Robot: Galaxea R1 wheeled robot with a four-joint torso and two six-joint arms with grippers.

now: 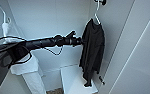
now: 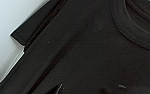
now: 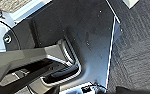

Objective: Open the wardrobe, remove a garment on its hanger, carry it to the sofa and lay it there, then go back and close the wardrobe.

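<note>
Head view, left claw [image 1: 81, 41] at garment [image 1: 92, 50] edge

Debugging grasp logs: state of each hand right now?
Left hand: at the black garment hanging on its hanger; open or shut cannot be told.
Right hand: cannot be told.

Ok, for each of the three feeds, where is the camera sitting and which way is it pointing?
Head: high on the robot, looking forward and down into the open wardrobe; the left arm reaches from the left to the black garment on its hanger.
Left wrist: on the left arm, facing the garment close up, collar in view.
Right wrist: on the right arm, facing down at the robot's dark body and carpet.
Shared: head and left wrist both show the garment.
</note>
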